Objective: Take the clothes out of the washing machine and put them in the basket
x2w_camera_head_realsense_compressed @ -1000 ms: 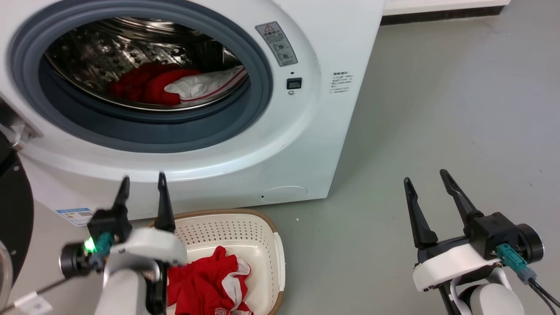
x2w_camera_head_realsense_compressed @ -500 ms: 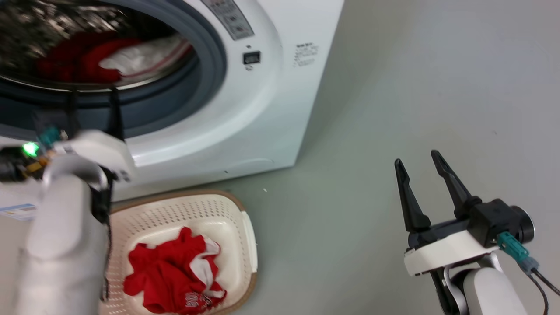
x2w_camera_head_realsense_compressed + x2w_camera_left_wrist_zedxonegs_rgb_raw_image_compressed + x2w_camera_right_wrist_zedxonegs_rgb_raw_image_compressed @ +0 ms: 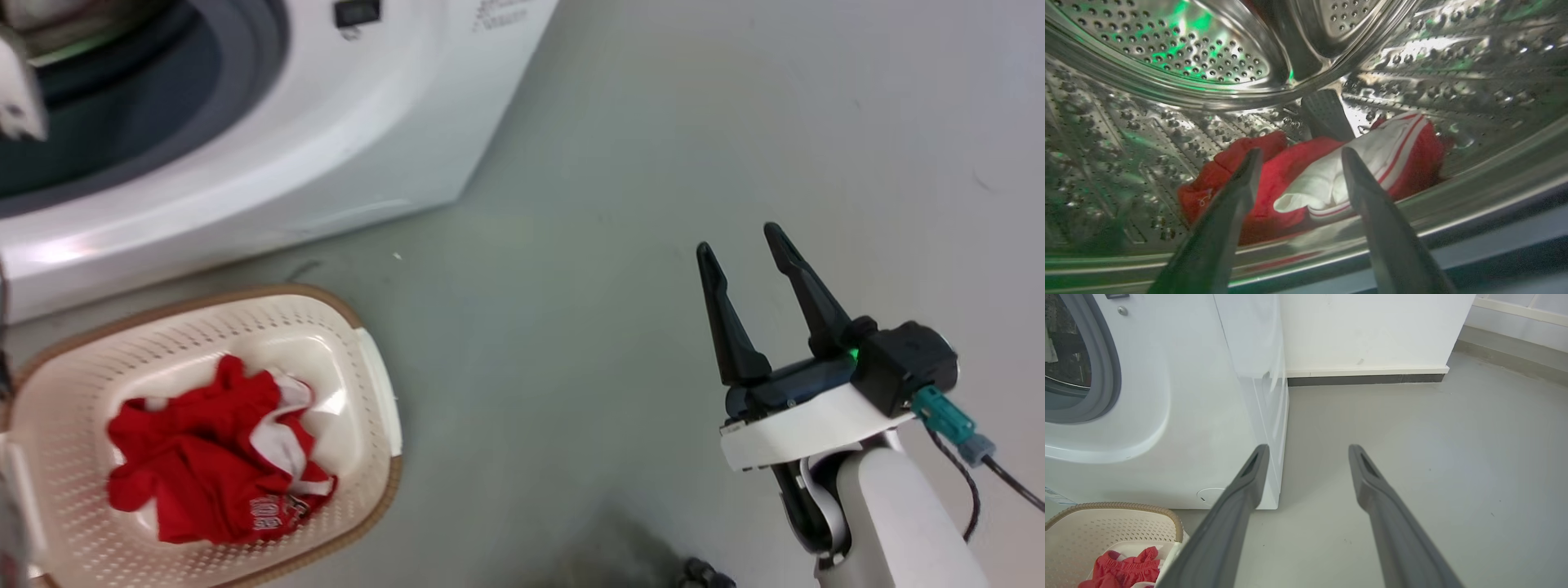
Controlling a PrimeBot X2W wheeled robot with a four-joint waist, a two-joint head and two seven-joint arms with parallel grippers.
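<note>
The left arm hung over the basket point(image 3: 377, 392) a second ago and has since gone in through the porthole. Its left jaws now stand spread wide inside the steel drum point(image 3: 1167, 61), one on each side of the red-and-white garment point(image 3: 1294, 165) lying at the bottom, with nothing between them yet; I cannot tell whether the tips touch the cloth. The head has swung too, so the washing machine point(image 3: 326, 147) only appears to have slid up and to the left. To my eye a second pickup is about to start. One red garment with white lettering point(image 3: 204, 465) already lies in the basket on the floor point(image 3: 612, 204) in front of the machine. The left wrist view shows the drum's contents, which the head view now cuts off. The head view shows the right jaws parked open and empty over bare floor, well clear of the machine. The right wrist view adds the grey gasket point(image 3: 1106, 375) and the basket's corner.
</note>
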